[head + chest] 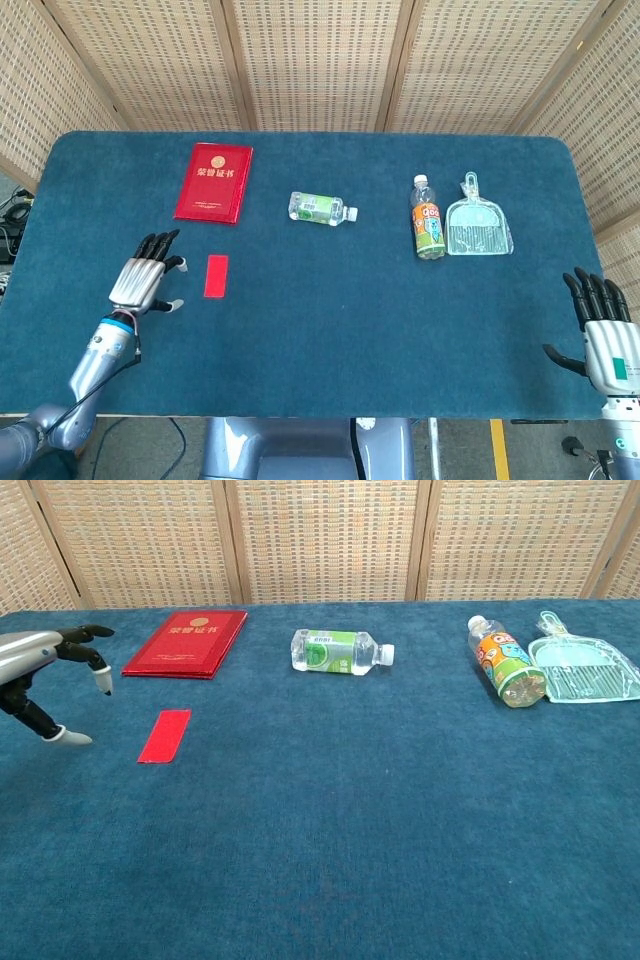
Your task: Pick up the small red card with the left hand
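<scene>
The small red card [216,275] [164,735] lies flat on the blue table, in front of the red certificate book. My left hand [146,280] [45,670] hovers just to the card's left, fingers spread and holding nothing, a short gap away from it. My right hand [606,335] is at the table's front right corner, fingers apart and empty; the chest view does not show it.
A red certificate book [213,181] [186,642] lies behind the card. A clear water bottle [322,209] [342,652] lies mid-table. An orange-labelled bottle [428,220] [504,663] and a pale green dustpan [477,224] [583,666] lie at the right.
</scene>
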Available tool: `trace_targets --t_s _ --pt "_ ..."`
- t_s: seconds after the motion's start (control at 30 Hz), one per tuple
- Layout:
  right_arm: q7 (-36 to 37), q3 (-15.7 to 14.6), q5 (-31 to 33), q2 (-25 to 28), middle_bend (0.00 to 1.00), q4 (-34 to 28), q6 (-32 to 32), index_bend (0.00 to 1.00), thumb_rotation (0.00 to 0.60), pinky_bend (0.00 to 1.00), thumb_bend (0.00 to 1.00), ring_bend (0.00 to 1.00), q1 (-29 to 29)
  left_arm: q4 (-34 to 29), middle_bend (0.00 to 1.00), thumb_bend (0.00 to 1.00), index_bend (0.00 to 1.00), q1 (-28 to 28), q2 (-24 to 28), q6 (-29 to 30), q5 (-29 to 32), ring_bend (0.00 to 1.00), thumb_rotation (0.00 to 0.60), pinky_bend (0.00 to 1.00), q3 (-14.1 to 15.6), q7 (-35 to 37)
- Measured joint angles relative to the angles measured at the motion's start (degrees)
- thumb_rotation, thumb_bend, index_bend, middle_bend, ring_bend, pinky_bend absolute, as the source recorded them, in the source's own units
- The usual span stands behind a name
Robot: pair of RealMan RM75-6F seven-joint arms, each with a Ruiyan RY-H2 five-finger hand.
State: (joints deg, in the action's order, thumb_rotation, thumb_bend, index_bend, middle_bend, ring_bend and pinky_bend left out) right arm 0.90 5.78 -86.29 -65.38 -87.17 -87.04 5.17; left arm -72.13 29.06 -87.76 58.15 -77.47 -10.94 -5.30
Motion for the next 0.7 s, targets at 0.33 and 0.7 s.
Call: trace_targets --t_s 0.33,0.7 --pt "2.9 0.2 1.0 0.8 0.00 0.7 0.7 0.01 0.600 0.00 0.00 0.00 -0.1 6.0 0.00 0.15 0.46 3.9 -7.0 -2.7 3.0 0.00 0.600 0.00 -1.0 0.0" --pt "4.2 0.6 2.4 1.3 0.00 0.8 1.9 0.01 0.600 0.00 0.00 0.00 0.2 10.1 0.00 0.18 0.50 5.3 -10.8 -3.8 3.8 0.00 0.600 0.00 -0.1 2.8"
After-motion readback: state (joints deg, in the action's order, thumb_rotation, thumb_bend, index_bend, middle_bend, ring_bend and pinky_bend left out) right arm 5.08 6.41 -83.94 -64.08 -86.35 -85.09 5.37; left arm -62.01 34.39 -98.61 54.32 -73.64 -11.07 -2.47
